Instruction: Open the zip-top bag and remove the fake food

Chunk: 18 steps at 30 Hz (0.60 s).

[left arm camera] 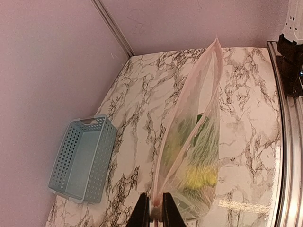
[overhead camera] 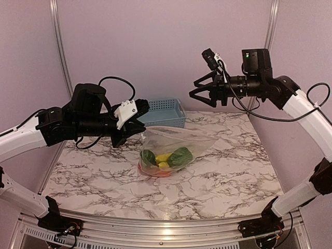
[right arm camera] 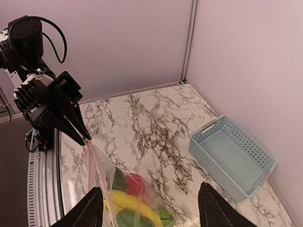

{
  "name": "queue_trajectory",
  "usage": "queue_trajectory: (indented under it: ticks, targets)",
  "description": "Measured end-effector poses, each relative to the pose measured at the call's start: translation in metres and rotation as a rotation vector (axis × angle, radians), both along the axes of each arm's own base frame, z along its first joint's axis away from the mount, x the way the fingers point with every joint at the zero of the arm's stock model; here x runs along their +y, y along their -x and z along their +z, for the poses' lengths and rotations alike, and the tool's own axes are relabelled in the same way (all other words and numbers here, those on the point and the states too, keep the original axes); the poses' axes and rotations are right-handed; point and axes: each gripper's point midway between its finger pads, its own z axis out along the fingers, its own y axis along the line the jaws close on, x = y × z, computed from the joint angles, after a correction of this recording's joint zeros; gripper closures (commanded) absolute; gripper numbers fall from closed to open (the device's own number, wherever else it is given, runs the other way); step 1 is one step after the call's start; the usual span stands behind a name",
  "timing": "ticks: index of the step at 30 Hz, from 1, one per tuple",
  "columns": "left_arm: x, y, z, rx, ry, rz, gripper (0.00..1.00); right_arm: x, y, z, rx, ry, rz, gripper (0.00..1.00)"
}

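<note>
Top external view: my left gripper (overhead camera: 139, 134) has its fingers pressed together on one corner of the zip-top bag (overhead camera: 181, 139) and holds that corner up off the marble table (overhead camera: 238, 176). The rest of the bag sags down to the middle of the table. The fake food (overhead camera: 166, 157) lies in the low end. My right gripper (overhead camera: 194, 89) is high up on the right, well apart from the bag. Its fingers are spread wide and hold nothing. A light blue basket (overhead camera: 165, 111) stands at the back by the wall. My left gripper covers the basket's left end.

Left wrist view: I see the pinch up close. The two dark fingertips of my left gripper (left arm camera: 155, 213) squeeze the bag's (left arm camera: 201, 113) pink zip strip at its end. The strip runs away from me in a long line. I cannot tell if it is open. The food (left arm camera: 199, 176) is a green and yellow blur through the plastic. The basket (left arm camera: 71, 163) sits apart on the left, and I can look inside it.

Right wrist view: my right gripper (right arm camera: 151, 213) looks down from above, fingers far apart at the bottom edge. Here the food (right arm camera: 130, 201) shows best: a yellow banana, a red fruit and green pieces. My left gripper (right arm camera: 84, 137) pinches the bag's (right arm camera: 97, 163) top corner. The basket (right arm camera: 232, 158) is on the right.
</note>
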Motion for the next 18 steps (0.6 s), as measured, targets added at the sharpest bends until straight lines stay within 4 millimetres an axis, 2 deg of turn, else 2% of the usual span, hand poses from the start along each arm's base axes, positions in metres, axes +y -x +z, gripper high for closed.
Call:
queue_trajectory:
  ticks: [3, 6, 12, 18]
  targets:
    - [-0.002, 0.003, -0.001, -0.011, -0.012, -0.008, 0.98, 0.023, 0.018, -0.025, 0.045, 0.084, 0.067, 0.36]
    - [-0.003, 0.003, -0.003, -0.017, -0.022, -0.01, 0.98, 0.034, 0.034, -0.051, 0.096, 0.163, 0.109, 0.38]
    - [-0.004, 0.003, -0.004, -0.024, -0.03, -0.014, 0.98, 0.041, 0.05, -0.07, 0.114, 0.24, 0.137, 0.45]
    - [-0.004, 0.004, -0.006, -0.022, -0.032, -0.016, 0.98, 0.047, 0.057, -0.091, 0.128, 0.306, 0.131, 0.54]
